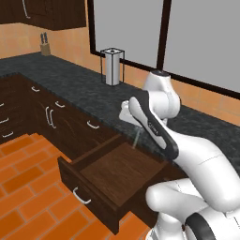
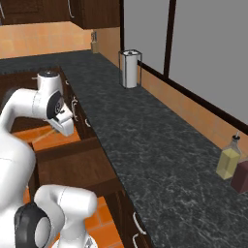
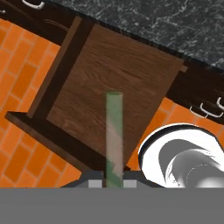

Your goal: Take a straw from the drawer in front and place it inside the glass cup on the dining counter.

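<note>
The drawer (image 1: 117,171) stands pulled out, a shallow dark brown box with a silver bow handle (image 1: 80,197) and a bare wooden floor (image 3: 118,83). My gripper (image 1: 137,127) hangs above its back part, shut on the straw (image 1: 135,139), a thin pale stick that points down toward the drawer. In the right base view the straw (image 2: 46,135) slants out from the gripper (image 2: 65,129) over the drawer (image 2: 72,167). In the hand view the straw (image 3: 113,135) rises straight from between the fingertips of the gripper (image 3: 113,183). The glass cup and the dining counter are out of view.
A black speckled worktop (image 2: 155,145) runs behind the drawer, with a paper towel holder (image 1: 112,67), a knife block (image 1: 45,47) and two bottles (image 2: 227,162) on it. Cabinet fronts with silver handles (image 1: 49,117) line the left. Orange tile floor (image 1: 28,187) lies below.
</note>
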Robot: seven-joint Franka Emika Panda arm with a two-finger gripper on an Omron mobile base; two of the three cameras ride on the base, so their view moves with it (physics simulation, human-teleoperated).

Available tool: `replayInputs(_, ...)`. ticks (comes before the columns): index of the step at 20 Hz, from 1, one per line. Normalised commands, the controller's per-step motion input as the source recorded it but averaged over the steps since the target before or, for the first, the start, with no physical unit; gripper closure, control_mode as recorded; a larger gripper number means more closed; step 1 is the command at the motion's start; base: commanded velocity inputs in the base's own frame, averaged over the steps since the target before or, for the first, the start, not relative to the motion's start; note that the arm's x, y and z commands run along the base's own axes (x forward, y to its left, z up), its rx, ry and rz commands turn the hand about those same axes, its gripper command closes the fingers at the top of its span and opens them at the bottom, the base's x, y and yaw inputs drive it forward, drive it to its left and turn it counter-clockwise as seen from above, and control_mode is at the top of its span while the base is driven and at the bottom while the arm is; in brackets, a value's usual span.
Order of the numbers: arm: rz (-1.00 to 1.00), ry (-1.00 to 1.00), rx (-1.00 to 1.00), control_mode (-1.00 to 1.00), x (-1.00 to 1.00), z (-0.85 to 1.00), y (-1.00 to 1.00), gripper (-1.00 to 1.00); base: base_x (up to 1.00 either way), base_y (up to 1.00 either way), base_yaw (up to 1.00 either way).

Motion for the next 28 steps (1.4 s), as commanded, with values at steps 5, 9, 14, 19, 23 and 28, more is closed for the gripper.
replayInputs(5,0.0,0.01,0.0,-1.0,-0.12,-0.01,-0.02,1.0,0.0,0.0,0.0)
replayInputs(9,0.0,0.0,0.0,1.0,-0.15,0.0,0.0,1.0,-0.75,0.0,0.04)
replayInputs(14,0.0,0.0,0.0,1.0,0.0,0.0,0.0,1.0,-0.96,0.14,0.58)
replayInputs(19,0.0,0.0,0.0,1.0,0.0,0.0,0.0,1.0,-0.36,0.45,0.91)
replayInputs(23,0.0,0.0,0.0,1.0,0.0,0.0,0.0,1.0,-0.01,0.48,0.94)
replayInputs(28,0.0,0.0,0.0,1.0,0.0,0.0,0.0,1.0,0.0,0.26,0.85)
